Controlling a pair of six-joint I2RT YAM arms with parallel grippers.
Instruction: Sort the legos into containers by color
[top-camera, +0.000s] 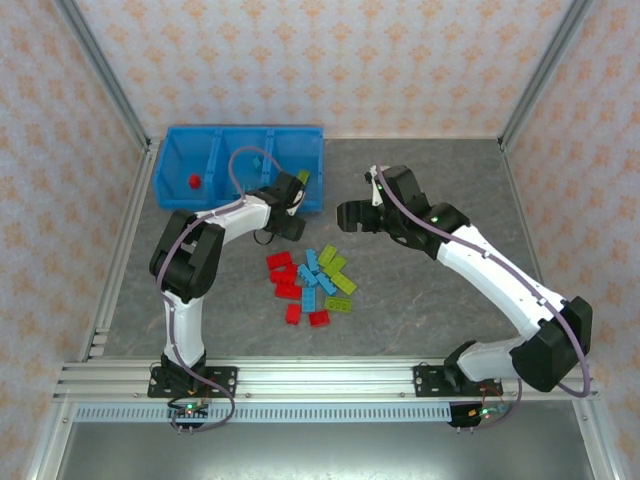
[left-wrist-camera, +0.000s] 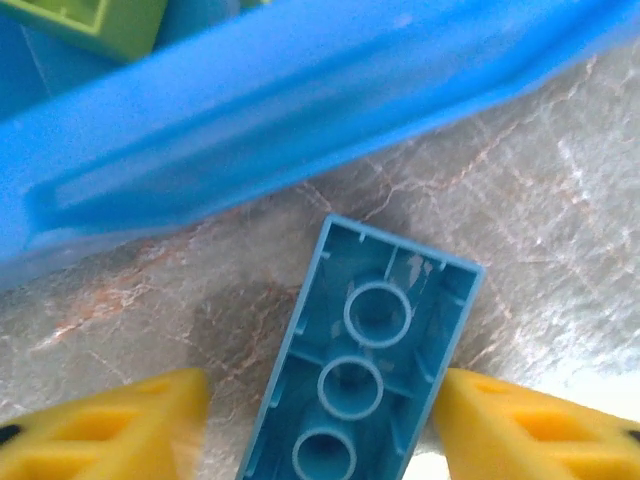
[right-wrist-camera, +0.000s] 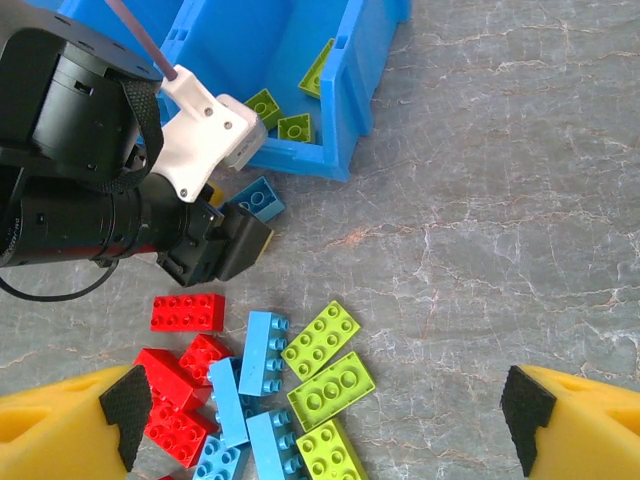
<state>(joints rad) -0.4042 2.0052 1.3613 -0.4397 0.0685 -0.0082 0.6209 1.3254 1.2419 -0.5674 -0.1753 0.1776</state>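
My left gripper (left-wrist-camera: 322, 425) is down at the front wall of the blue bin (left-wrist-camera: 300, 110), by its right compartment, and is closing on a light blue lego (left-wrist-camera: 370, 340) whose hollow underside faces the camera. The same lego (right-wrist-camera: 255, 197) shows in the right wrist view, on the table. My right gripper (right-wrist-camera: 325, 408) hangs open and empty above the loose pile of red (right-wrist-camera: 187, 312), light blue (right-wrist-camera: 264, 352) and green legos (right-wrist-camera: 320, 340). In the bin (top-camera: 170, 170), a red lego (top-camera: 194, 181) lies left, a blue one (top-camera: 258, 160) middle, green ones (right-wrist-camera: 295, 127) right.
The left arm (top-camera: 230, 215) stretches along the bin's front wall. The pile (top-camera: 310, 280) lies mid-table between the two arms. Bare grey table (top-camera: 430, 290) lies to the right of the pile. Metal frame posts and patterned walls close the table in.
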